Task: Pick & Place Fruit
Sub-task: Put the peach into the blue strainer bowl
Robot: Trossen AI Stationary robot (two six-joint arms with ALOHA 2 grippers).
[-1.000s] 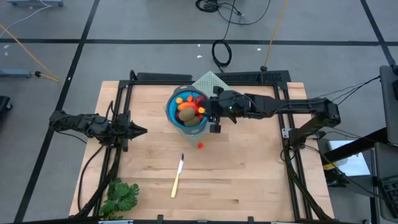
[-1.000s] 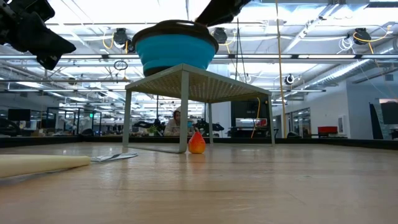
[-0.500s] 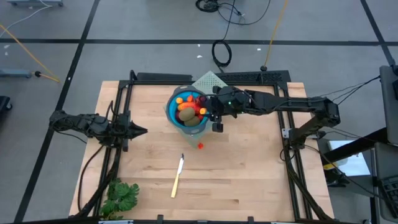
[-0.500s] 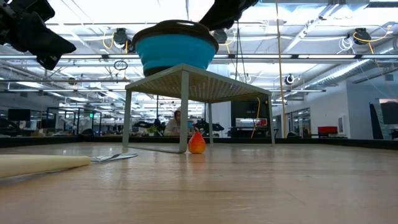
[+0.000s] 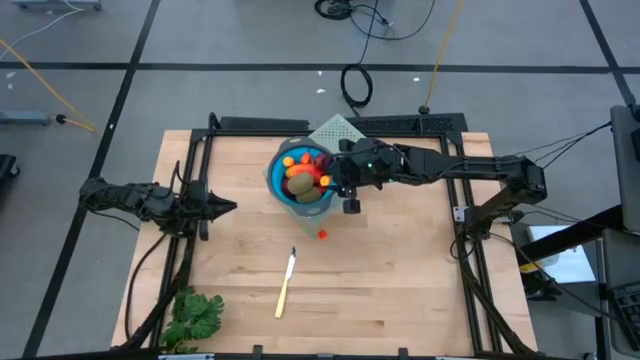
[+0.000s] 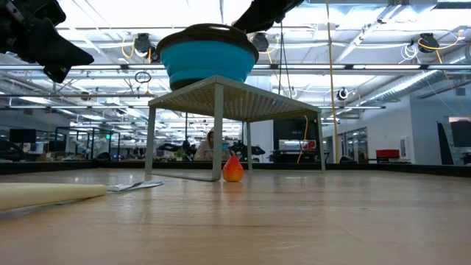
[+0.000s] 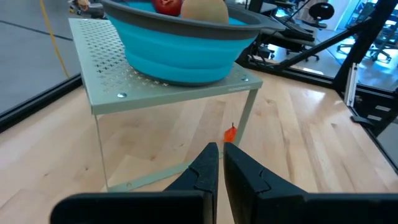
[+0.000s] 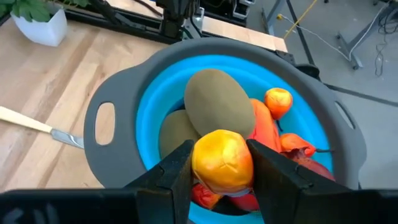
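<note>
The blue bowl (image 8: 155,106) is on the stand. A yellow-orange fruit (image 8: 222,160) is clamped by the right gripper (image 8: 219,163) over it; the left gripper (image 7: 221,163) is pinched shut, empty.

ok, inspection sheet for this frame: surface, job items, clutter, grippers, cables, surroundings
Surface: light wooden table, pale perforated metal stand on it.
Job items: blue collapsible bowl with grey rim on the stand, holding fruit; small orange-red piece lies on the table.
Clutter: cream-handled knife, leafy green bunch.
Grippers: right gripper shut on yellow-orange fruit over the bowl; left gripper shut, waiting at the table's left.
Cables: black coil, yellow lines on the floor.
Surroundings: open workshop hall.
</note>
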